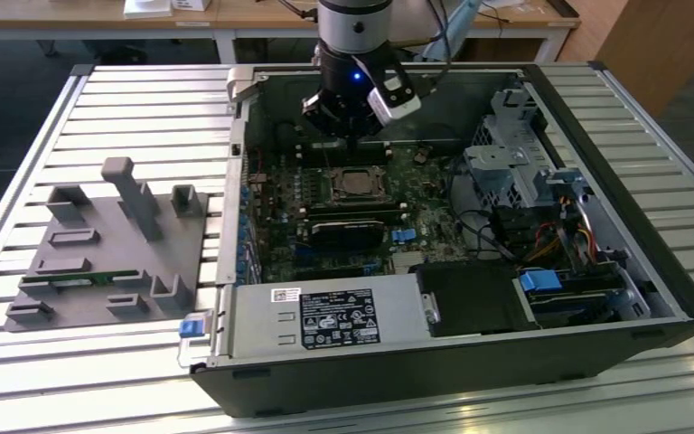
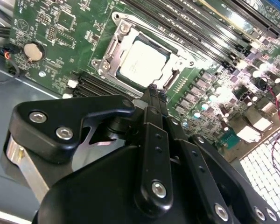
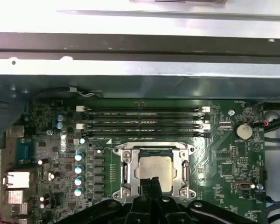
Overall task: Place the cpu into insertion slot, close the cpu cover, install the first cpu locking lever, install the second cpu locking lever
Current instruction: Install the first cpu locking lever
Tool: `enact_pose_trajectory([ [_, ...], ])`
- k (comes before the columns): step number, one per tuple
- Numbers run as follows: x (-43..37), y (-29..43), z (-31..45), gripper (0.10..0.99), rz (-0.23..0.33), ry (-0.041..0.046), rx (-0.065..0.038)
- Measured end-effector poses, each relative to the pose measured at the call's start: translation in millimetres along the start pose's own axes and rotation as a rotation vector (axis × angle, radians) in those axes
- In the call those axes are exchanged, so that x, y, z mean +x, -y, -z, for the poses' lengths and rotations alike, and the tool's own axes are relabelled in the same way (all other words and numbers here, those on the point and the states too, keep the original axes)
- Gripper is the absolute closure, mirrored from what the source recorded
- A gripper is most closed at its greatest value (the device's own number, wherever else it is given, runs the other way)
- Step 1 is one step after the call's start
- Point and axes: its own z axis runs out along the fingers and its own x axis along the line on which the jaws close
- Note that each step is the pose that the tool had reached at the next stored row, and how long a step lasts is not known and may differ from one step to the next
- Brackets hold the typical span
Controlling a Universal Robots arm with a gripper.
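CPU seated in socket, pincer poised at its edge.
In both wrist views the cpu (image 3: 159,169) lies flat in the insertion slot (image 2: 107,65) on the green board (image 3: 224,158). The cpu cover (image 2: 178,54) lies down, framing it. The pincer (image 2: 156,92) hangs just above the socket's rim, fingertips pressed together, holding nothing.
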Motion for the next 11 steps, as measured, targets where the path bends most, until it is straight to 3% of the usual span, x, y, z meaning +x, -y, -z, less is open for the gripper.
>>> enact_pose_trajectory([
  [2,2.1,-0.1,0.0,0.980,0.000,-0.0021,0.000],
  [6,3.6,-0.3,0.1,0.980,-0.002,-0.0228,0.000],
  [11,14.9,-0.3,-0.3,0.980,-0.002,-0.0259,0.000],
])
